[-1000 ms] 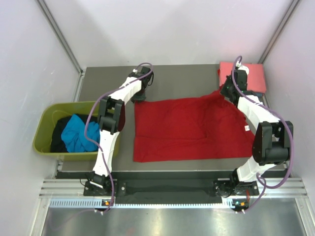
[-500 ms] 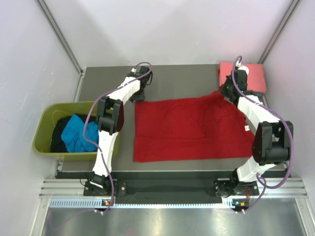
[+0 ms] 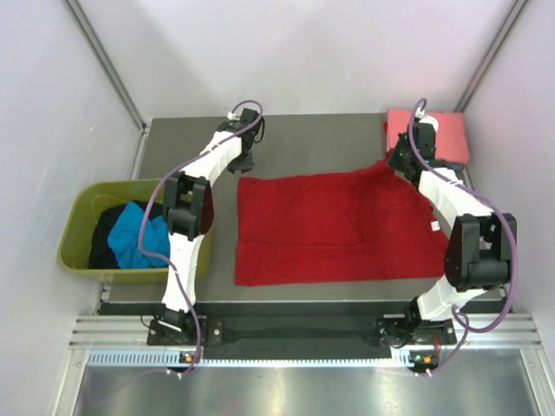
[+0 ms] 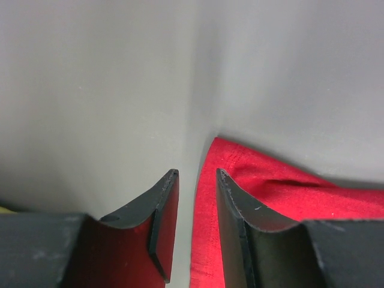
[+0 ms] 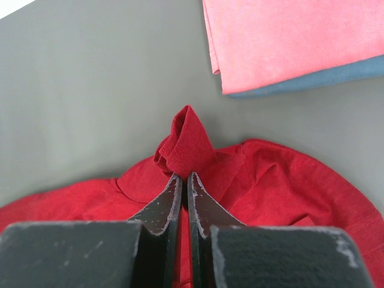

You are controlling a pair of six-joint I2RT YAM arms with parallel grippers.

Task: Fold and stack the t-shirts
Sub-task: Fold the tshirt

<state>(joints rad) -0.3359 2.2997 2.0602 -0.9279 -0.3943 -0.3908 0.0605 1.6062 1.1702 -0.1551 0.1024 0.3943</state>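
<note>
Top view: right arm (image 3: 442,192) covers the red shirt (image 3: 338,225) at its 2 o'clock corner. Left arm (image 3: 184,260) hides the tub (image 3: 76,227) rim at 3 o'clock. Black shirt (image 3: 102,243) mostly buried under turquoise shirt (image 3: 130,234).
Right wrist: blue shirt (image 5: 312,78) is only an edge under pink shirt (image 5: 288,36), both cut off at 1 o'clock.
Left wrist: red shirt cropped at 5 o'clock.

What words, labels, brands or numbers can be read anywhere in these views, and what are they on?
No text can be read in any view.
White tag near the right edge of the red t-shirt: too small to read.
Folded salmon-pink t-shirt and green tub: no print or label visible.
</note>
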